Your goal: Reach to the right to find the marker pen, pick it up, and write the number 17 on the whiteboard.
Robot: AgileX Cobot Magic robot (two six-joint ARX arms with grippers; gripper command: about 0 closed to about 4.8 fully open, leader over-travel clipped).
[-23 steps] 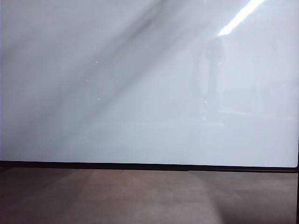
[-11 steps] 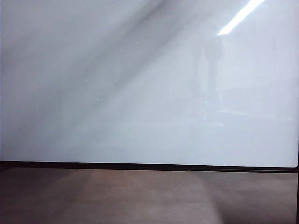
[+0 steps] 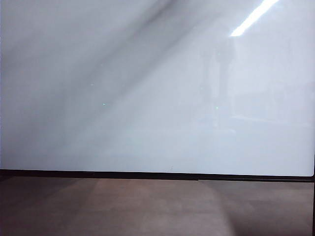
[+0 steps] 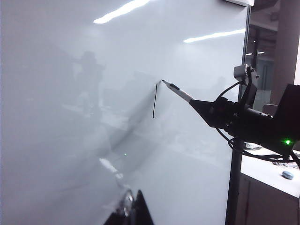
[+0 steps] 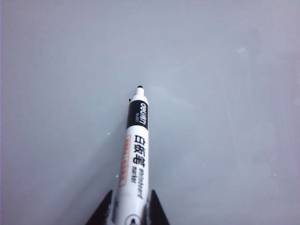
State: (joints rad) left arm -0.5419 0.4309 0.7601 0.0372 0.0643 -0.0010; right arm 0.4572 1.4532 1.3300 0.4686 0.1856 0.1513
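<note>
The marker pen [image 5: 136,154] is clamped at its rear end between the jaws of the right gripper [image 5: 127,208], so that most of the white barrel and the black collar project ahead of the fingertips towards the whiteboard [image 5: 225,70]. In the left wrist view the same marker pen [image 4: 178,92] is seen with its tip at the top of a single dark vertical stroke [image 4: 154,101] on the whiteboard [image 4: 70,140], held out by the right gripper [image 4: 199,105]; whether the tip is actually touching cannot be told. The pen is judged to be light, stiff and smooth-skinned (a plastic barrel that could slide or pivot under side load), so a hold nearer the collar would be steadier, though the present rear grip keeps the tip in view. Only light pressure is thought to be needed, since the felt tip could be crushed and the glossy panel offers little friction. Of the left gripper [image 4: 132,211] only dark fingertips are seen at the frame edge, well apart from the stroke; its jaws are together. In the exterior view blank whiteboard [image 3: 147,98] is shown, with a brown surface below it.
</note>
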